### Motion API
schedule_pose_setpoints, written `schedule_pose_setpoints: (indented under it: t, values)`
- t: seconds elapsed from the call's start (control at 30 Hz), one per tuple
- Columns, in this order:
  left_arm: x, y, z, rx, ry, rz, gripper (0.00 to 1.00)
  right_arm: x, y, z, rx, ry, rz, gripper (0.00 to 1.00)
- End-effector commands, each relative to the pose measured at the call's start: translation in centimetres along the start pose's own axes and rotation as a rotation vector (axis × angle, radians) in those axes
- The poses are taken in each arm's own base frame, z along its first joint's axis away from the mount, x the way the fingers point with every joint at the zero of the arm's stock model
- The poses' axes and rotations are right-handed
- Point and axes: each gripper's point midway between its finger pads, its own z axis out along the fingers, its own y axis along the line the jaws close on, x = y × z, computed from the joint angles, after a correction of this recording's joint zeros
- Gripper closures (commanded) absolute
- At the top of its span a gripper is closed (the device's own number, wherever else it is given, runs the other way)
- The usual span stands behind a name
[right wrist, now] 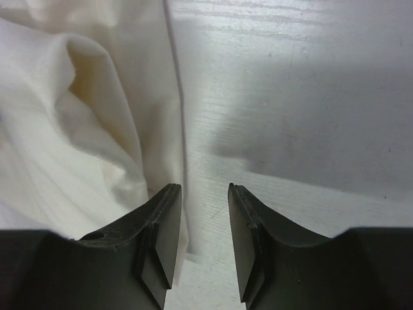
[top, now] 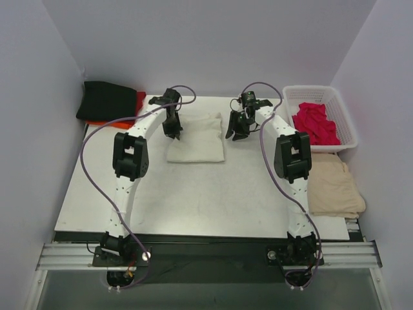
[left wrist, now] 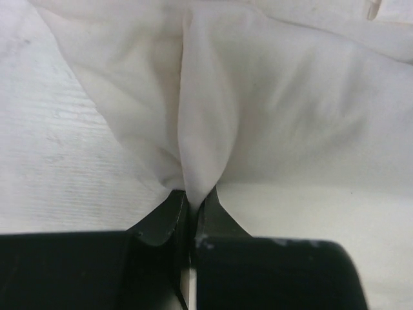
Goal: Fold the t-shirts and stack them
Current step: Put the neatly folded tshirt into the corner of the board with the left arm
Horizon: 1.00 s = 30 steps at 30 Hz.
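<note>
A folded cream-white t-shirt (top: 197, 139) lies at the middle back of the table. My left gripper (top: 173, 132) is at its left edge, shut on a pinch of its cloth (left wrist: 193, 142). My right gripper (top: 235, 134) is open and empty, just right of the shirt's right edge (right wrist: 84, 129). A folded black t-shirt (top: 106, 100) lies on an orange-red one (top: 139, 102) at the back left. A crimson t-shirt (top: 316, 123) sits crumpled in the basket.
A white plastic lattice basket (top: 345, 123) stands at the back right. A beige cloth (top: 332, 187) lies at the table's right edge, in front of the basket. Grey walls close in on three sides.
</note>
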Motion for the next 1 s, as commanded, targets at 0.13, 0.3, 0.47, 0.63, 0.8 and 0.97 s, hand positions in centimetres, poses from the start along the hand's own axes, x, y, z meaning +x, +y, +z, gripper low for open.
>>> schedule_pose_setpoints:
  t: [0.13, 0.3, 0.47, 0.63, 0.8, 0.97]
  values:
    - [-3.5, 4.7, -3.2, -0.222, -0.080, 0.198, 1.00, -0.6, 1.4, -3.6, -0.018, -0.044, -0.022, 0.64]
    - [-5.4, 5.1, -4.6, -0.254, -0.148, 0.285, 1.00, -0.6, 1.5, -4.6, -0.016, -0.056, -0.029, 0.64]
    - [-7.7, 5.6, -5.9, -0.309, -0.233, 0.386, 1.00, -0.5, 1.6, -5.5, -0.012, -0.066, -0.033, 0.64]
    - [-10.4, 7.1, -7.8, -0.395, -0.321, 0.428, 1.00, 0.0, 1.8, -6.1, -0.015, -0.065, -0.036, 0.64]
    - [-13.1, 7.8, -9.7, -0.450, -0.420, 0.437, 1.00, 0.3, 1.9, -6.6, -0.014, -0.067, -0.035, 0.64]
    - [-15.5, 7.8, -11.9, -0.437, -0.514, 0.411, 1.00, 1.0, 2.1, -6.7, -0.008, -0.057, -0.039, 0.65]
